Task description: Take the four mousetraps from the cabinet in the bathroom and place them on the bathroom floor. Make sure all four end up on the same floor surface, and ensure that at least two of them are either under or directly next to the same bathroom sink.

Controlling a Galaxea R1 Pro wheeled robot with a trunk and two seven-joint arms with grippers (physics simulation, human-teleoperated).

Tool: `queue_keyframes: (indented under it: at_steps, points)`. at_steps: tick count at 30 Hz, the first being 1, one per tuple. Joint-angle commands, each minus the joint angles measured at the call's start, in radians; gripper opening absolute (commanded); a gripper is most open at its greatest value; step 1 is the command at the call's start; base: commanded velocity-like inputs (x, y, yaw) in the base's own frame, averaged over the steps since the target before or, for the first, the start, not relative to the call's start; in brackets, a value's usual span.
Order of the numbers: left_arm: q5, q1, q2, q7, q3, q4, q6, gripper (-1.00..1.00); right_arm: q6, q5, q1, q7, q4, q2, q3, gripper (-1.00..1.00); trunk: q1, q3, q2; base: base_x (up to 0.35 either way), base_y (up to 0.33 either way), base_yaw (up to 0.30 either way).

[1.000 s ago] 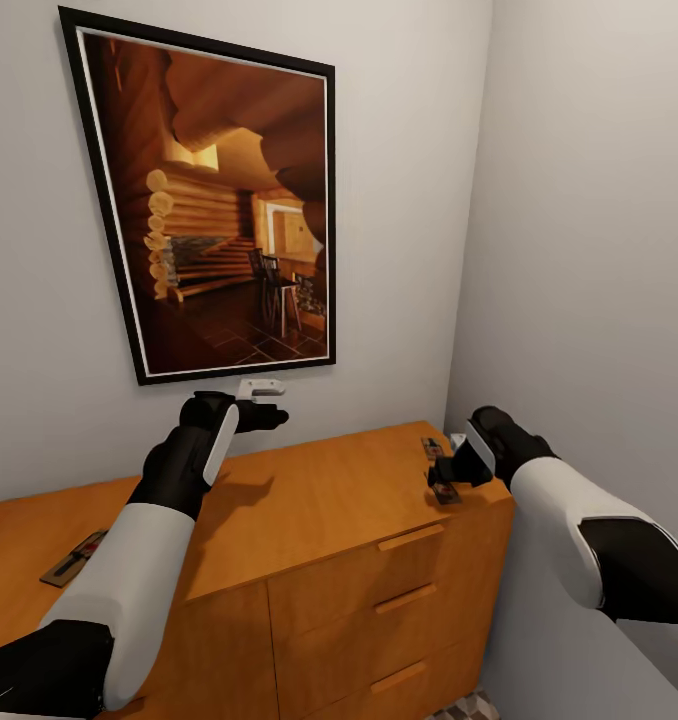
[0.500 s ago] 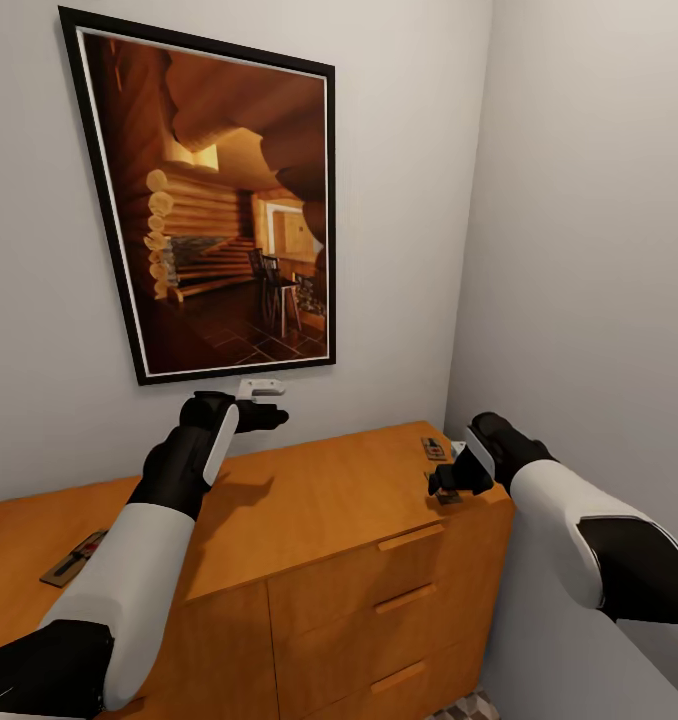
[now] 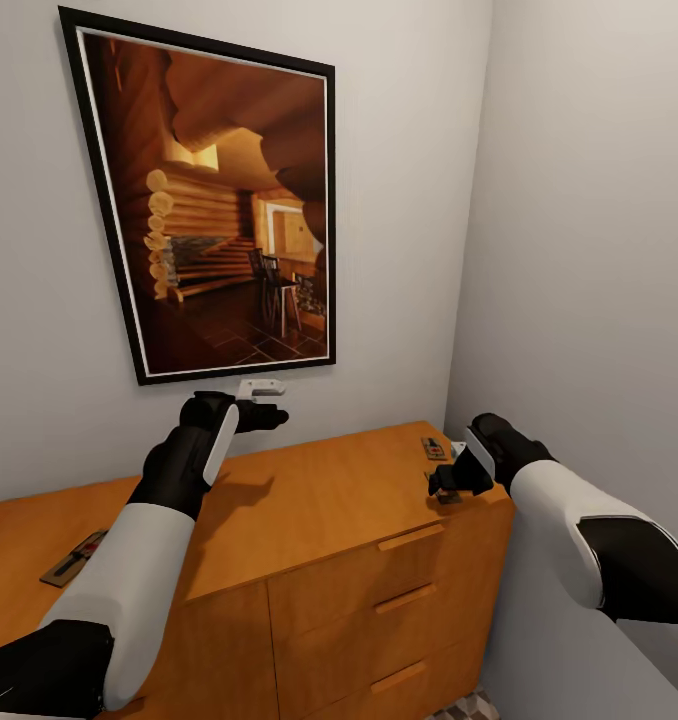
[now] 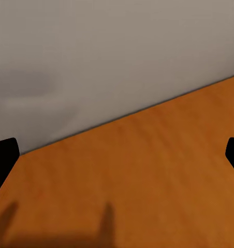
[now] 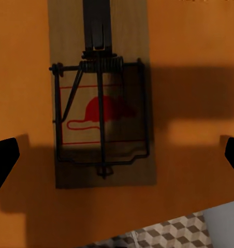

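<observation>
Mousetraps lie flat on the cabinet (image 3: 319,510) top: one (image 5: 102,103) under our right gripper (image 3: 449,485), another (image 3: 434,447) just beyond, a third (image 3: 74,557) far left. Both grippers, right and left (image 3: 264,405), have fingers spread apart, holding nothing. Since half a second ago, nothing has moved.

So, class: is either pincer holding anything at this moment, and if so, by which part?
Nothing is held. The right pincer is open above a mousetrap lying flat on the cabinet, fingertips apart at either side. The left pincer is open over bare cabinet top.
</observation>
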Motion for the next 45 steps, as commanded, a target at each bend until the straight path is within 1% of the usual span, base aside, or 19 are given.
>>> queue_keyframes:
  at_steps: [1, 12, 27, 28, 35, 45]
  points:
    - [0.004, -0.001, 0.0, 0.001, 0.0, -0.001, 0.004, 1.0, 0.002, 0.006, -0.001, 0.009, -0.001, 0.0, 0.005, 1.0, 0.0, -0.001, -0.001, 0.0, 0.0, 0.0]
    - [0.004, -0.001, 0.0, 0.001, 0.001, -0.001, 0.004, 1.0, -0.026, 0.005, -0.001, 0.009, 0.002, 0.0, 0.005, 1.0, 0.0, -0.001, -0.001, 0.0, 0.0, 0.0]
    - [0.004, -0.001, 0.0, 0.001, 0.001, -0.001, 0.004, 1.0, -0.031, 0.005, -0.001, 0.009, 0.009, 0.0, 0.005, 1.0, 0.0, -0.001, -0.001, 0.0, 0.0, 0.0]
    - [0.004, -0.001, 0.0, 0.001, 0.001, -0.001, 0.004, 1.0, -0.031, 0.005, -0.001, 0.009, 0.009, 0.0, 0.005, -1.0, 0.0, -0.001, -0.001, 0.0, 0.0, 0.0]
    - [0.004, -0.001, 0.0, 0.001, 0.001, -0.001, 0.004, 1.0, -0.027, 0.006, -0.001, 0.009, 0.01, 0.0, 0.005, -1.0, 0.0, -0.001, -0.001, 0.0, 0.0, 0.0]
    - [0.004, -0.001, 0.0, 0.001, 0.0, -0.001, 0.004, 1.0, -0.028, 0.009, -0.001, 0.009, 0.04, -0.001, 0.005, -1.0, 0.0, -0.001, -0.001, 0.0, 0.0, 0.0]
